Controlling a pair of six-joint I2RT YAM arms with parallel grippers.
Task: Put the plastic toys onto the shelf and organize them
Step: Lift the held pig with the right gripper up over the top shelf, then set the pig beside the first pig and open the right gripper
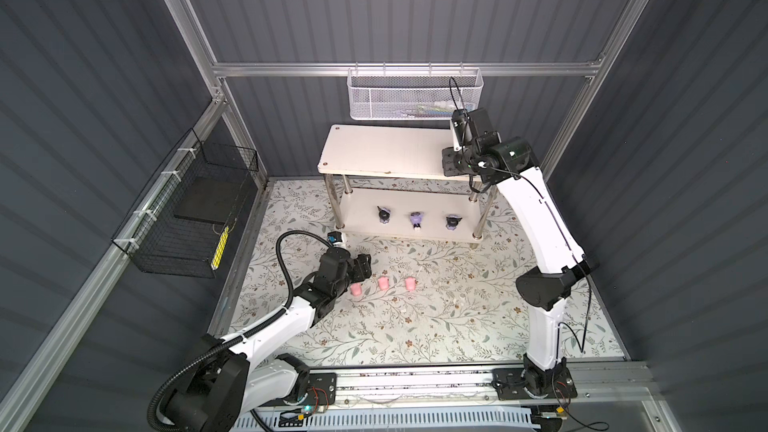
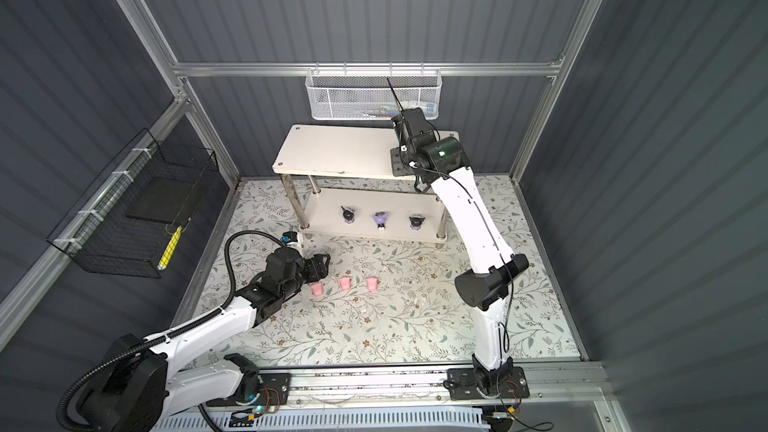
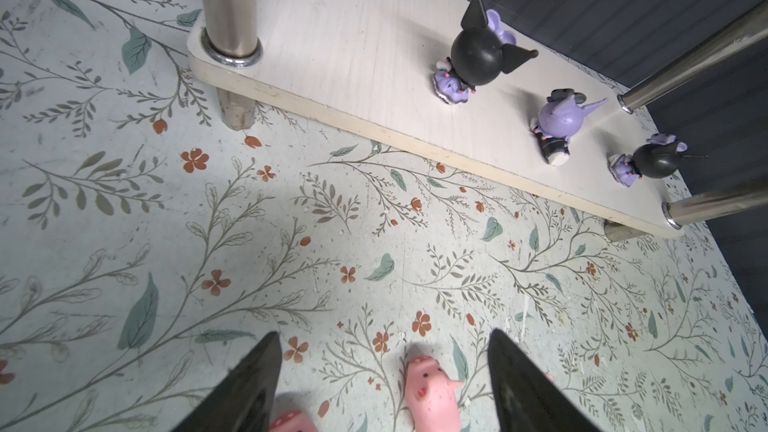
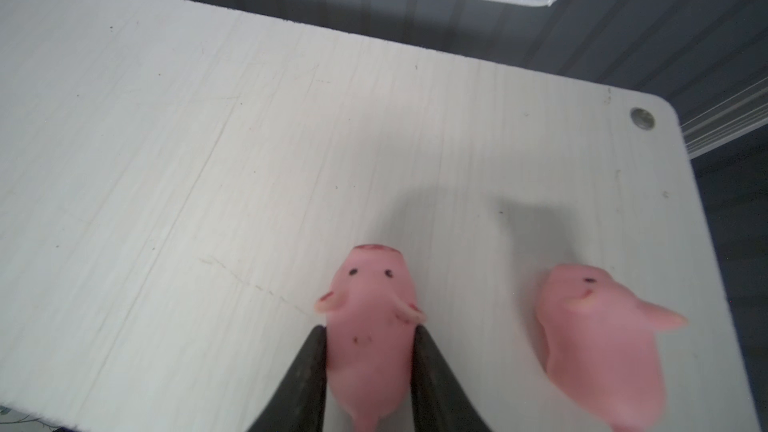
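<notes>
My right gripper point(image 4: 370, 328) is shut on a pink pig toy point(image 4: 372, 292) low over the top board of the white shelf point(image 1: 374, 151), near its right end. I cannot tell whether the pig touches the board. A second pink pig point(image 4: 594, 326) stands on that board beside it. Three lavender and black toys point(image 1: 383, 214) point(image 1: 416, 220) point(image 1: 451, 221) stand in a row on the lower tier. Three more pink pigs point(image 1: 356, 289) point(image 1: 383, 283) point(image 1: 410, 283) sit on the floral mat. My left gripper point(image 3: 384, 334) hangs open over the leftmost ones, with nothing between its fingers.
A white mesh basket point(image 1: 413, 95) hangs on the back wall just behind the shelf. A black wire basket point(image 1: 187, 209) is fixed to the left wall. The shelf's metal legs point(image 3: 226, 6) stand on the mat ahead of my left gripper.
</notes>
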